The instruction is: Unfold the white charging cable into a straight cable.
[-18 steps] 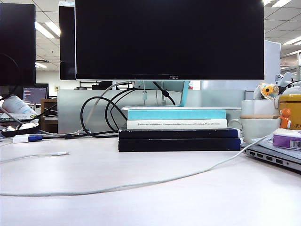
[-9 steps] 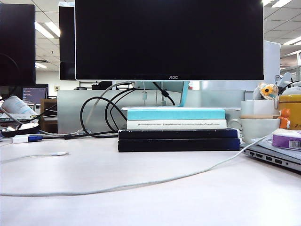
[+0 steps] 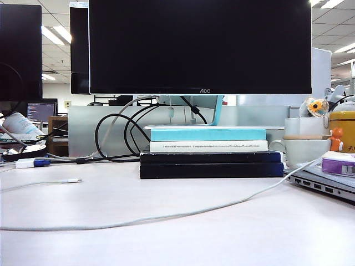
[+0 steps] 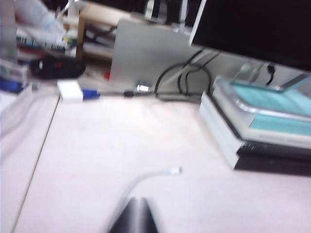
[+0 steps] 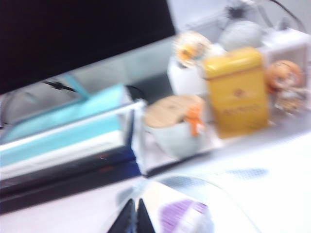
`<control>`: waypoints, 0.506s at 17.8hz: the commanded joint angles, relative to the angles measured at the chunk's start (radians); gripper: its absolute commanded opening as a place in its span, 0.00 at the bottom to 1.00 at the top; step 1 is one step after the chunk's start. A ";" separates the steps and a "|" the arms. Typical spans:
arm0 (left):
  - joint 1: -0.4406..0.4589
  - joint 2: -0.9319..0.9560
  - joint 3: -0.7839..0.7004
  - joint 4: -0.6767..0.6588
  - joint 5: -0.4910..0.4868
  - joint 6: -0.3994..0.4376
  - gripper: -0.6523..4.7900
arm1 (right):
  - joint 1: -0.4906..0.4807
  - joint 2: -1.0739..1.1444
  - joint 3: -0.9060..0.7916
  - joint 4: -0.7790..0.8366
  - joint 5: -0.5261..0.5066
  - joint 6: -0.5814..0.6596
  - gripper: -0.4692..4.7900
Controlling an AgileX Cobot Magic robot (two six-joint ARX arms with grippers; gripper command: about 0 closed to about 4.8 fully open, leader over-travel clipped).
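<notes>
Lying loose: cable (image 3: pixel 166 215), seemingly ungripped.

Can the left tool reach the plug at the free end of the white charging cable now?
Probably yes: bare table lies between the shut left tool and the white charging cable, nothing blocking its plug.

Cable (image 3: pixel 166 216) before books (image 3: pixel 209 152) (stacked)
</notes>
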 commanded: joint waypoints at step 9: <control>0.000 -0.005 -0.107 0.031 -0.068 0.087 0.11 | -0.018 -0.002 -0.008 -0.122 0.002 -0.059 0.09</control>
